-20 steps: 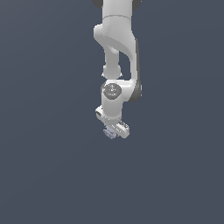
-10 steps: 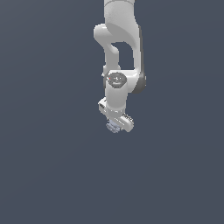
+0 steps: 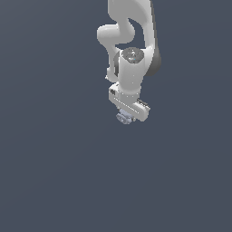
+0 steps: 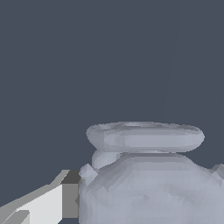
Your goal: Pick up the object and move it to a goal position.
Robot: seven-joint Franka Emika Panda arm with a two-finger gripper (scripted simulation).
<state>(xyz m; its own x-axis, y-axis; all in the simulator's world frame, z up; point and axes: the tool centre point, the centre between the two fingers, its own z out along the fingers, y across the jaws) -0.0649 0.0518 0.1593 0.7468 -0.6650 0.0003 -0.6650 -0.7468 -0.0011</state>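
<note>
No text, label, brand, number or sign can be read in either view; the white arm, the gripper and the pale object all show plain, unmarked surfaces.

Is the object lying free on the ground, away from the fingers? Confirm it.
No. In the exterior view the object sits tucked right under the white gripper, and the wrist view shows it pressed against one of the fingers.
</note>
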